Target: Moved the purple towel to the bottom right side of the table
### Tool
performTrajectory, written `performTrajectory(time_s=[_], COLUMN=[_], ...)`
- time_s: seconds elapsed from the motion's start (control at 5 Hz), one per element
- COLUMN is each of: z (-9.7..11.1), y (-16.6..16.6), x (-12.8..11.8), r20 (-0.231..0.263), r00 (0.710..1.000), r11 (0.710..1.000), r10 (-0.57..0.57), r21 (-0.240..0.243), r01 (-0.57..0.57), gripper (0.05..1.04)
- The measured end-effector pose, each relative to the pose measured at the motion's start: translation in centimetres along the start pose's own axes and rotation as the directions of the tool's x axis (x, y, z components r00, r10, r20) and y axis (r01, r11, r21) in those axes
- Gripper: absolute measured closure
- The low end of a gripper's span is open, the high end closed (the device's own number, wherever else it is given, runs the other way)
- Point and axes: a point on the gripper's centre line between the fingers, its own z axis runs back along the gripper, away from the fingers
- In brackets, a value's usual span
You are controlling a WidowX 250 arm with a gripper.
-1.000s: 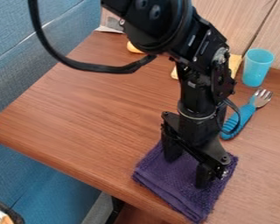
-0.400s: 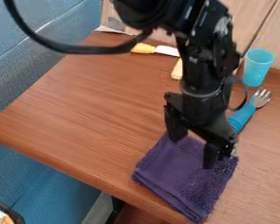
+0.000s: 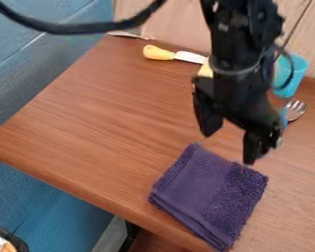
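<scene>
- The purple towel (image 3: pixel 209 197) lies flat on the surface (image 3: pixel 108 123), well apart from the blue cup (image 3: pixel 300 71), over by the front edge.
- The gripper (image 3: pixel 230 146) hangs between the blue cup and the purple towel, close to the side of the purple towel that faces the blue cup. So, from the gripper, most of the purple towel lies away from the blue cup.
- The gripper's two fingers are apart, with nothing held between them. They look a bit higher than the cloth (I can't tell just how high).
- The purple towel is folded almost square, so no long way stands out. Its side nearest the blue cup slants much like the line from one finger to the other.
- I think the purple towel is where the job wants it, and the job looks just about done.
- The next move should be to go up, with no more pushing on the cloth. If the gripper swings low toward the blue cup, it could bump the fork (image 3: pixel 296 110), which lies just beside the blue cup.
</scene>
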Motion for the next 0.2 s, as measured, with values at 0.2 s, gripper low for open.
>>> performTrajectory(time_s=[0.2], z=[0.08], y=[0.08], x=[0.06], r20=[0.003], r00=[1.000], r11=[1.000], r10=[0.003], r21=[0.001], r01=[-0.003], gripper=[0.083])
